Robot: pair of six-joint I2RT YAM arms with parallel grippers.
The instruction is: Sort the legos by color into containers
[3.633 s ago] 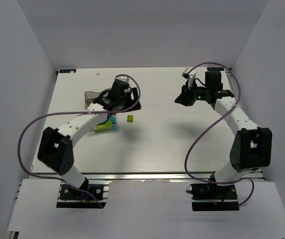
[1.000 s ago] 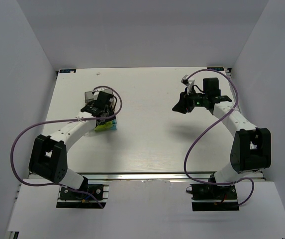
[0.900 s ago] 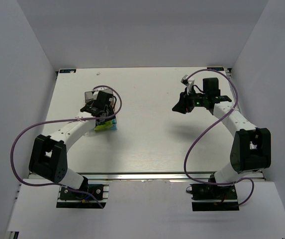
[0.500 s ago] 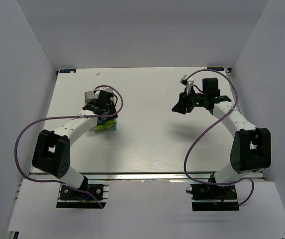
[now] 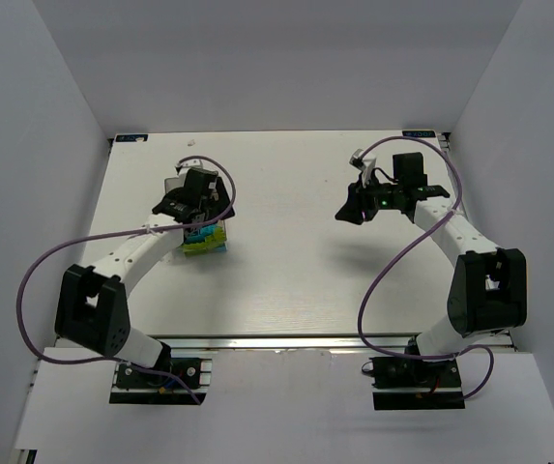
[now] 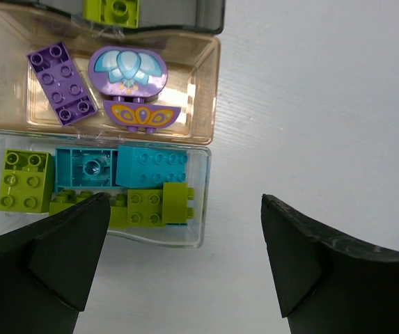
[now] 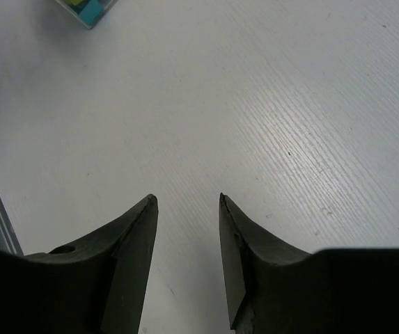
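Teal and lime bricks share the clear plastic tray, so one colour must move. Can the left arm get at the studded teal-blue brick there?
Probably yes. The left gripper hangs open above the clear plastic tray, and the studded teal-blue brick lies uncovered; lime-green bricks crowding one side may hamper the grasp.

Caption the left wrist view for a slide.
Open left tool over purple legos in the amber tray, with teal legos and lime-green legos sharing the clear tray.

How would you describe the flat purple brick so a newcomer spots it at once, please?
On the table's left half, find the joined trays; take the amber middle tray. The purple brick is flat, rectangular and studded, unlike the two rounded patterned pieces beside it.
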